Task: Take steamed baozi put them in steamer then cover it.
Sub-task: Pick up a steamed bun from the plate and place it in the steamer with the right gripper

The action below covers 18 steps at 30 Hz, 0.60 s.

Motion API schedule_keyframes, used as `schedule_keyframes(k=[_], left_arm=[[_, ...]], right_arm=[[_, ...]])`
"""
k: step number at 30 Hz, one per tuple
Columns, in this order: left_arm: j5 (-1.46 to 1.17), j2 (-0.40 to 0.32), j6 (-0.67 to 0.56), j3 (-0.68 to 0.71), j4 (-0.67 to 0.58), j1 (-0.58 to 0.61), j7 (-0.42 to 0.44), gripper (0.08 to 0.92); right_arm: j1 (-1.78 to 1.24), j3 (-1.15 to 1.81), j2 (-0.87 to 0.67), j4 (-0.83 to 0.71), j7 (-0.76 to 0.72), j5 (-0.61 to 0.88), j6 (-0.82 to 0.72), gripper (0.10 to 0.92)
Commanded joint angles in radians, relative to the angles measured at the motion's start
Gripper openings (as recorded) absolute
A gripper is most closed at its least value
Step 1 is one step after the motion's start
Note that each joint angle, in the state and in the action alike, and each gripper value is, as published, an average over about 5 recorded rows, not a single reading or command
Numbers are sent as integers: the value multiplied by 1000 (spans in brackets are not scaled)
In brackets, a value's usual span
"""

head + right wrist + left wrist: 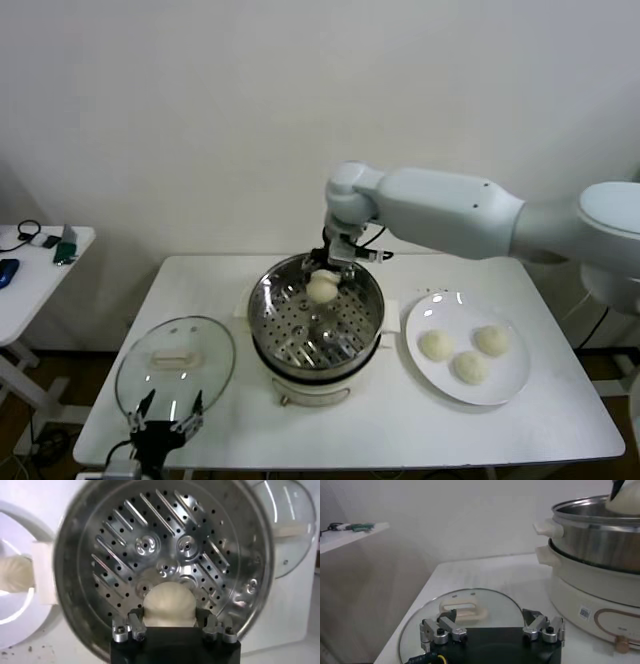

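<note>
A white surface (pixel 560 420) stands against a plain pale wall (pixel 200 110). Left of it sits a smaller white side table (pixel 30 275) carrying small items.

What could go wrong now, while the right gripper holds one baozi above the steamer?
1. The right gripper holds the baozi over the far side of the steamer; released there, it might land against the wall rather than flat on the perforated tray.
2. A tight grip could dent the soft bun.
3. The glass lid sits near the table's front edge, under the open left gripper; a clumsy grasp may push it off.
</note>
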Motion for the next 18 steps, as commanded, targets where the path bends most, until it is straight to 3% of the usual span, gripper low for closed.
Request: schedule_keyframes(k=[1,8,12,15,18], left_arm=[[0,-3,-3,0,5,-1,-3,823],[1,-6,-5,0,5,1,-6,823],[2,-6,-4,3,3,1,-6,823],[4,-7,-2,4,0,1,-5,823],[8,-7,-3,6,-5,3,-5,823]], right_arm=[[-79,26,63,-142,23,-94,49,687],[-87,39,80,-205,24,-67,78,697],[-66,39,79,-210,8,14,104,767],[3,13,55,-176,-33,168,98,811],[164,-107,2,-109,-82,436,38,821]])
